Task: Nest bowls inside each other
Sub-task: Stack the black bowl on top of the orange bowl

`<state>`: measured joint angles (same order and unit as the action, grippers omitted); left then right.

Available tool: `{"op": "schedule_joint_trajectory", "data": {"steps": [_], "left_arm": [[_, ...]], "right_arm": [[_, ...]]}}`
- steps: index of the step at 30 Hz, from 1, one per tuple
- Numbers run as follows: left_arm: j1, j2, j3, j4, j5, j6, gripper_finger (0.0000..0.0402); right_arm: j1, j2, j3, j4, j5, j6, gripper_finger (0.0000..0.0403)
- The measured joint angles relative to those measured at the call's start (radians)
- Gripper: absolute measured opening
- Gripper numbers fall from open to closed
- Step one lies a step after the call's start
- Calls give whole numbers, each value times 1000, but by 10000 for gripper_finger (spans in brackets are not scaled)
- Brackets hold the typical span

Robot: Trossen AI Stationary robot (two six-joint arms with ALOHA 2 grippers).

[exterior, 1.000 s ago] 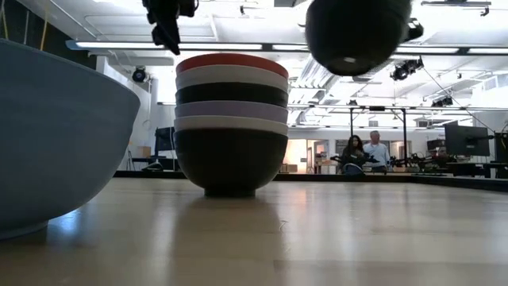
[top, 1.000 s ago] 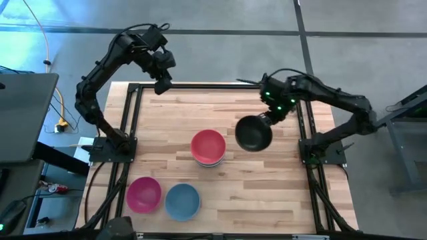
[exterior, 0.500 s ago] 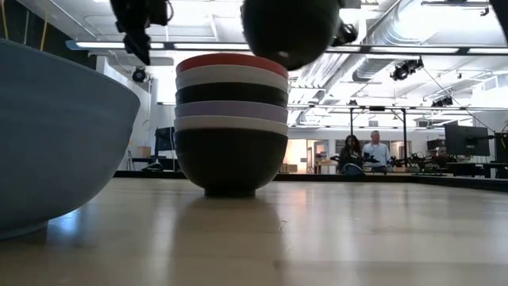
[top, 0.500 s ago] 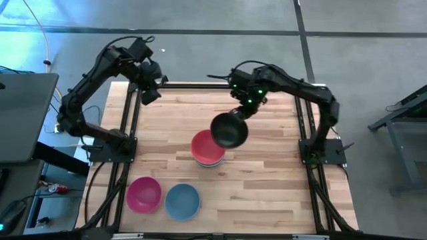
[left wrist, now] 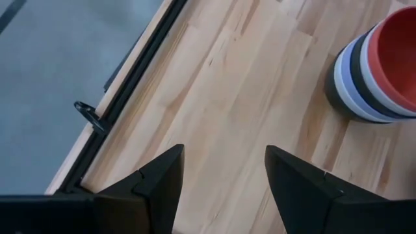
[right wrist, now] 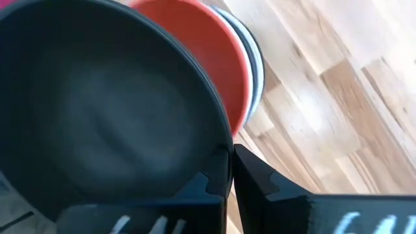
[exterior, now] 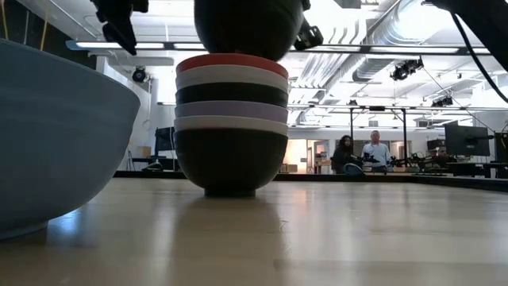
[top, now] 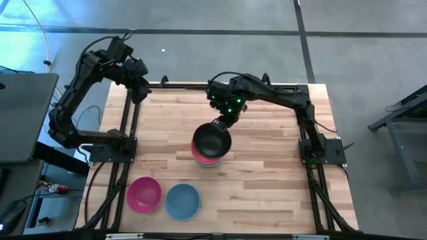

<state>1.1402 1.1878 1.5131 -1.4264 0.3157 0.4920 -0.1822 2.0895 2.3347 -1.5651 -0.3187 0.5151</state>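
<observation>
High view: the right gripper (top: 223, 122) holds a black bowl (top: 211, 139) directly over the stack (top: 208, 159) at mid-table, its jaws pinched on the bowl's rim, as the right wrist view confirms. In the low view the held bowl hangs just above the stack's red bowl (exterior: 231, 61), close but seemingly not yet seated. The left gripper (top: 139, 93) waits well apart from the stack, over the table's (top: 267, 180) far left edge, with its fingers (left wrist: 159, 185) spread and nothing between them.

Step in hand, as judged: placing the black bowl into the top of the stack. The next move calls for a short, level descent centred on the red rim, then release; an off-centre drop could tip the bowl on the rim.

Count: the stack shows six bowls in the low view, from the top red, white, black, lavender and white over a black base. Near the stack, toward the table's near left corner, lie a pink bowl (top: 143, 193) and a blue bowl (top: 182, 201), side by side.
</observation>
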Motion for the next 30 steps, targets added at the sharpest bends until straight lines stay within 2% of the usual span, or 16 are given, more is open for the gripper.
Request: {"op": "schedule_joint_trajectory", "data": {"steps": [9, 20, 30], "left_arm": [[-10, -44, 0, 2, 2, -16, 204], [-10, -58, 0, 3, 3, -28, 204], [-9, -78, 0, 2, 3, -28, 204]], "right_arm": [[12, -2, -41, 54, 57, 27, 0], [26, 25, -40, 119, 57, 54, 0], [28, 89, -41, 70, 37, 28, 0]]}}
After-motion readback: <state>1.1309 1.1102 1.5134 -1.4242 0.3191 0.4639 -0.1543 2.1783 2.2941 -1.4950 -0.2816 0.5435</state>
